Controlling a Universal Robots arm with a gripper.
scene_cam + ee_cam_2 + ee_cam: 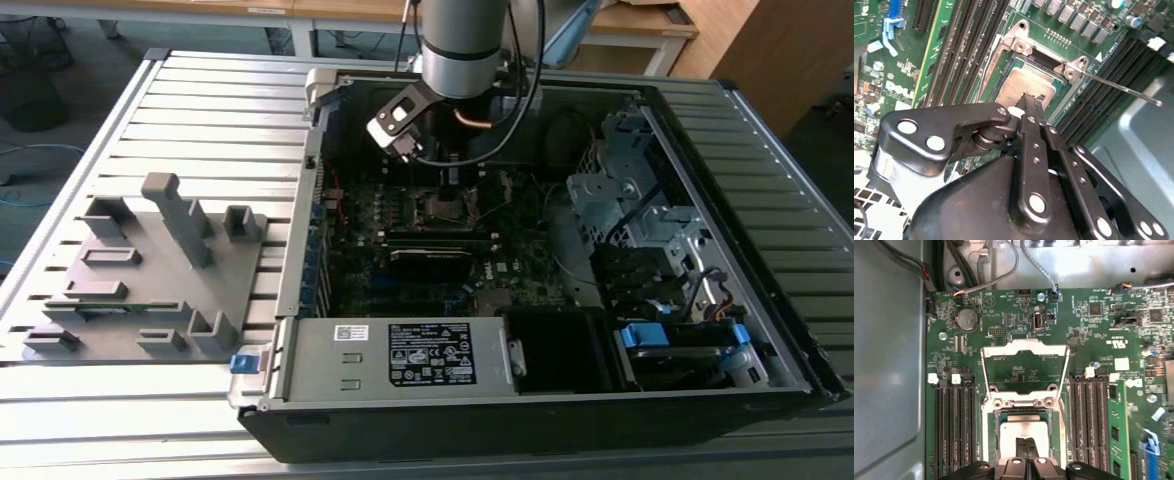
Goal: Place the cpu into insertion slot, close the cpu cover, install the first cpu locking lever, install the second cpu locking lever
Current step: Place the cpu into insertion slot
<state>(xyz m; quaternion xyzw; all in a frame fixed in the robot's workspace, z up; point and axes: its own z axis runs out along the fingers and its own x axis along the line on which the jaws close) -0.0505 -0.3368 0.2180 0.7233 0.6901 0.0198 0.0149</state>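
Gripper [1026, 441] directly above the cpu [1013, 430]. We see the fingers drawn together with no gap between them, grasping nothing, their tips at or just over the chip's silver top; we cannot tell whether they touch it. The cpu lies flat inside the insertion slot [1002, 416], square, with no long axis to align. Beyond it, on the side away from the gripper, the cpu cover [1026, 344] stands swung open on its hinge, over bare motherboard [1094, 330]. In the second wrist view a thin locking lever [1124, 90] juts outward, unlatched, near the fingers. Memory slots [954, 430] flank the socket on both sides, and we judge them clear of the fingers.
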